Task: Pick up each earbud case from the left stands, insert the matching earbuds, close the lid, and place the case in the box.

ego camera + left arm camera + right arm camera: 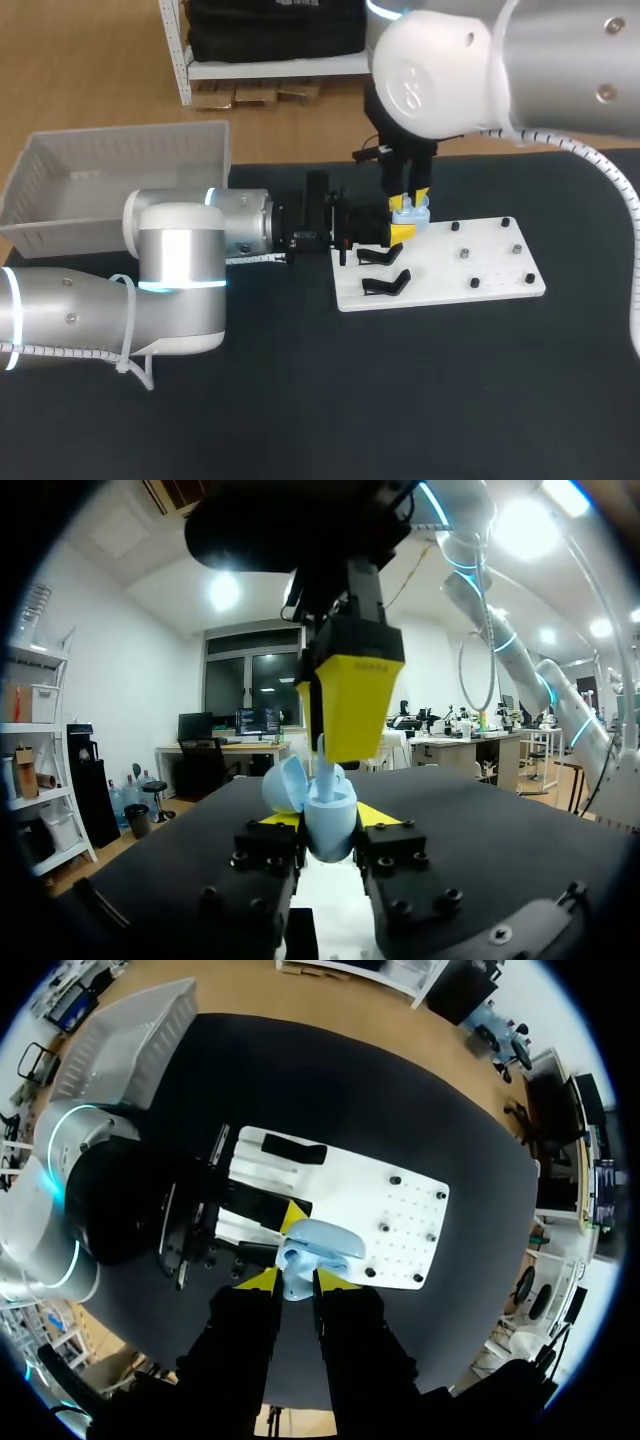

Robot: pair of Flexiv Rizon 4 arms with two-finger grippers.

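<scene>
Over the ten o'clock corner of a white board point(500, 268), a pale blue earbud case point(330, 815) sat with its lid swung open, clamped from both sides between the yellow tips of the left gripper point(404, 231). From twelve o'clock in the head view, the right gripper point(297, 1282) pointed down, fingers pinched on a small pale earbud point(322, 752) at the case's mouth. Black stands point(385, 283) lay at the case's six o'clock. A white box point(120, 160) stood on the dark table point(400, 400) at the board's ten o'clock.

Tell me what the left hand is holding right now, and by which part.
The left hand holds the earbud case by the two sides of its lower body, with the lid open.
</scene>
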